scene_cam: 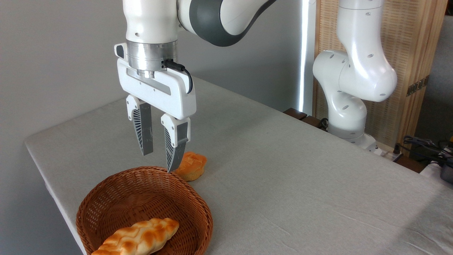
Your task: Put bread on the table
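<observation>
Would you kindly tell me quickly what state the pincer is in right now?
Pincer: open, holding nothing, above the far rim of the basket; the bread lies in the basket.

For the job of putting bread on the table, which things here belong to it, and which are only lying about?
Belong to the job:
- braided bread, lying in the basket
- table
- gripper, open, empty, above the basket's far rim

Only lying about:
- wicker basket
- small round bun on the table behind the basket
</observation>
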Robot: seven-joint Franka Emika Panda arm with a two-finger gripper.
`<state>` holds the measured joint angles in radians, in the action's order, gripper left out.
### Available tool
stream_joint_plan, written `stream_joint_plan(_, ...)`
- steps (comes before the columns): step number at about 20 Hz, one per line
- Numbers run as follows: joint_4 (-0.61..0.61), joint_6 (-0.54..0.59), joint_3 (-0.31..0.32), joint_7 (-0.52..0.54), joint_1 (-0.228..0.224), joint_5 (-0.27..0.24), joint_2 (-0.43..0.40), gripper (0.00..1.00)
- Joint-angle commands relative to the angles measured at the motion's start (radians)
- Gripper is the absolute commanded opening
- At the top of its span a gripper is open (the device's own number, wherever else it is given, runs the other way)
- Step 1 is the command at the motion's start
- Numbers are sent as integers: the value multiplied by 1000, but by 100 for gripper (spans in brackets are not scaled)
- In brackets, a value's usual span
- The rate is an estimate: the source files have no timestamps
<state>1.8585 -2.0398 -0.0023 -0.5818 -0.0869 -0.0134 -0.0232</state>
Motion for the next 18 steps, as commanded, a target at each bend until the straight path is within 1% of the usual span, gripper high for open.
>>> stream_joint_plan(1,-15,3,-1,13,4,-7,5,100)
stream_joint_plan(9,-15,-25,-2,8,4,3,29,100)
stream_joint_plan(15,-13,-94,4,8,7,-3,29,100)
stream_joint_plan(18,-4,-151,10,8,10,0,26,100)
